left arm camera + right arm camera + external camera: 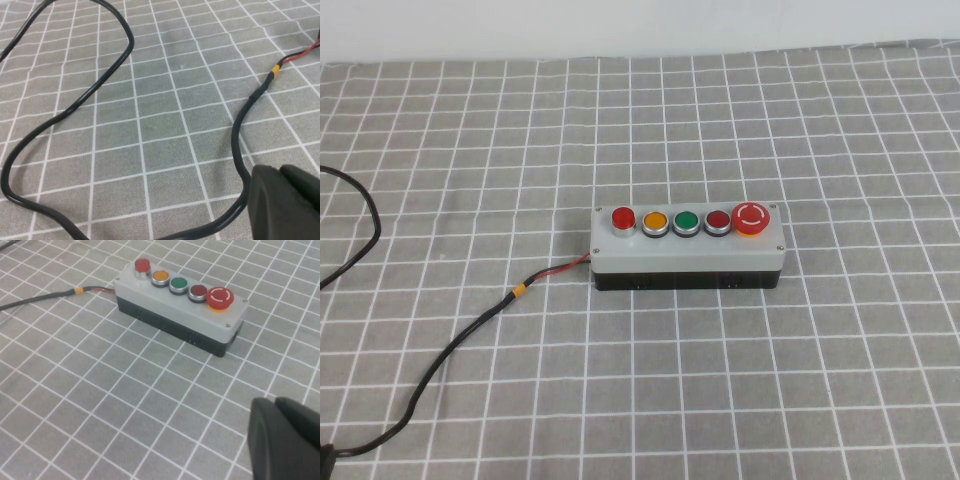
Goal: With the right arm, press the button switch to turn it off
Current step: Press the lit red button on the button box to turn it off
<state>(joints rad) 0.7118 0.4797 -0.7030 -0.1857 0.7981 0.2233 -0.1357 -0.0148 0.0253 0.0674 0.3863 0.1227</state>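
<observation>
Since the grey checked worktop (840, 380) holds the grey-and-black five-button switch box (687, 258) untouched at its middle, I judge the approach pending: the right gripper (282, 437), apart from it, must move above it and press down. The left gripper (285, 202) hangs beside the black cable (236, 135); whether either is open, I cannot tell.

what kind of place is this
Probably a robot test bench: a grey checked cloth, a wired button box with its black cable. The left gripper is near the cable, the right gripper short of the box.
</observation>
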